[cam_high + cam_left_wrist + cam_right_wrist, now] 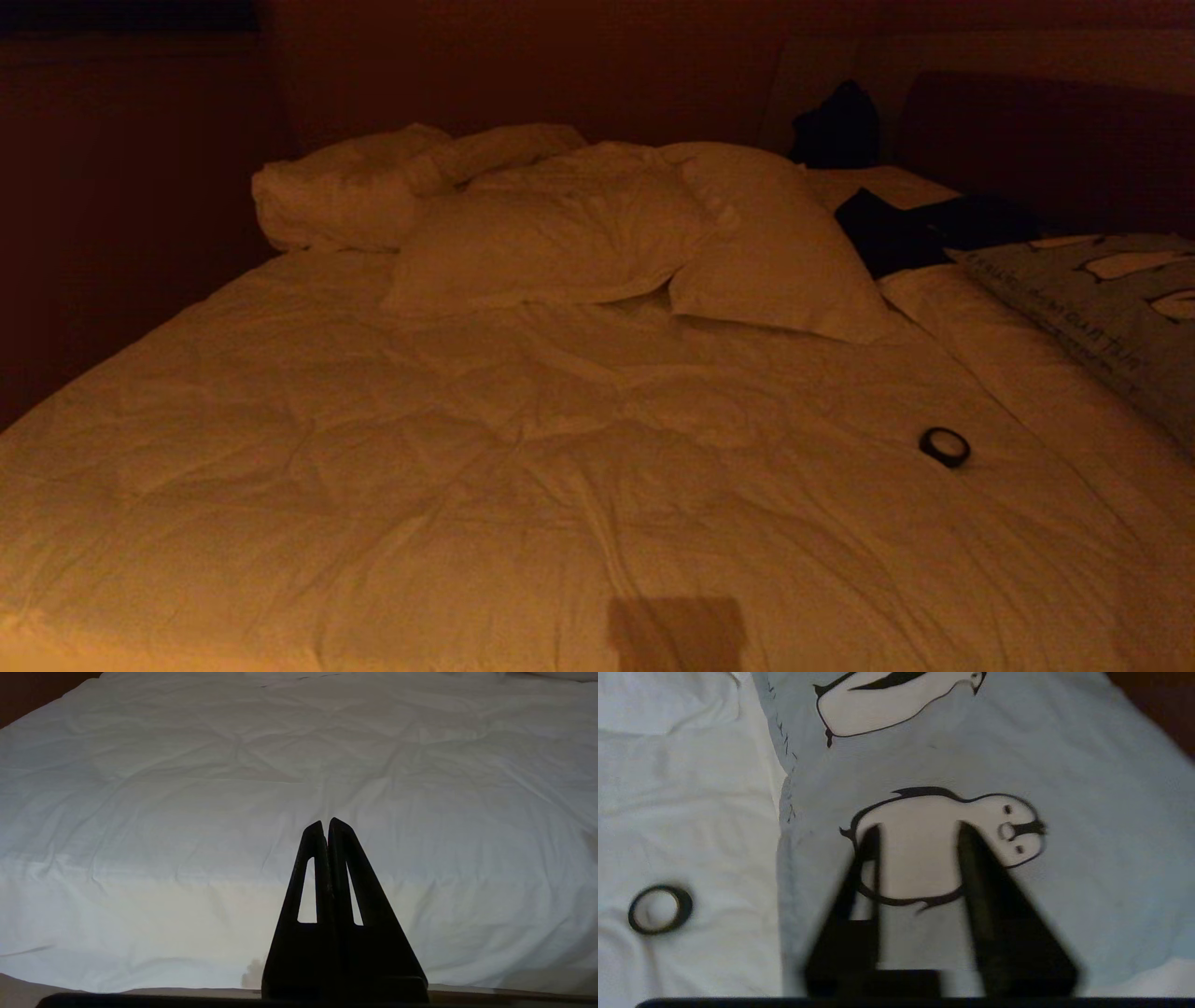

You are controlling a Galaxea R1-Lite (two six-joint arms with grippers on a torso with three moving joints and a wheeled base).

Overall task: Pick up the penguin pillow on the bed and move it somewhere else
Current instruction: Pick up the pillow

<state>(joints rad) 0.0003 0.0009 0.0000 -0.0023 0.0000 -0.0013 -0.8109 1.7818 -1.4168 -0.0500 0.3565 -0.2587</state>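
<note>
Grey-blue penguin pillow [971, 765] lies at the bed's [523, 448] right edge, under the right gripper [917, 833].
Its jaws stand apart above a printed penguin, gripping nothing, seemingly lined up to pinch fabric; left gripper [325, 823] rests closed over the duvet [187, 788]; black tape roll [660, 909] sits beside the pillow.

Right gripper [917, 833]: two dark fingers parted, empty gap between, tips over pillow's printed penguin. Contact cannot be judged.
Penguin pillow [1064, 765]: pale grey-blue, black-outlined white penguins, line of text along edge; lies on bed.
Bed [691, 788]: wrinkled white duvet.
Black ring [660, 908]: flat on duvet, at 9 o'clock from gripper, apart from pillow.
</note>
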